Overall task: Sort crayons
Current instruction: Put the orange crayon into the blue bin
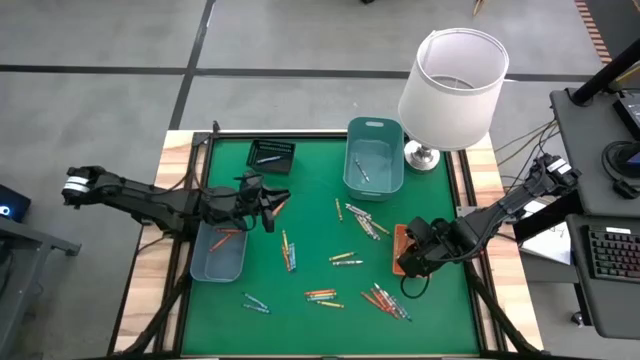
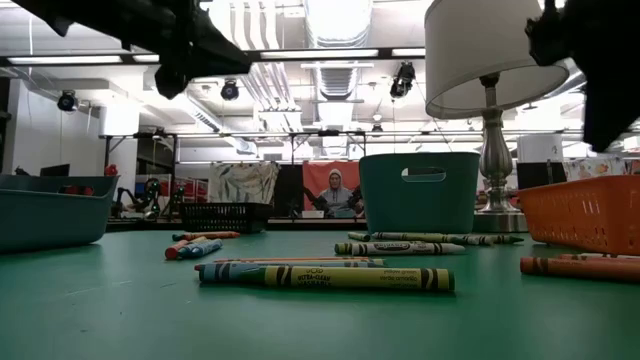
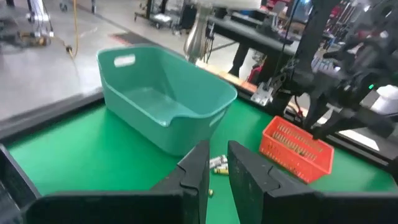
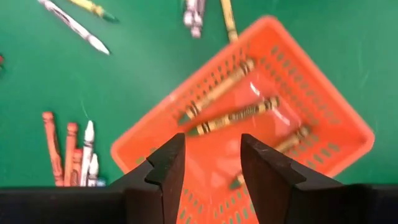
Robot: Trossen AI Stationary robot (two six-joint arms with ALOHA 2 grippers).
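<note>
R gripper (image 4: 210, 168) hung over the orange tray (image 4: 323, 99) at approx 3 o'clock on the table, jaws apart w/ nothing between them — likely a drop spot, since yellowish crayons (image 4: 233, 117) already lay inside. L gripper (image 3: 216, 169) hovered at approx 9 o'clock near the blue-grey tray (image 1: 200, 270), fingers narrow; can't tell if it held anything. Loose crayons (image 1: 346, 260) lay scattered mid-mat, unsorted.
</note>
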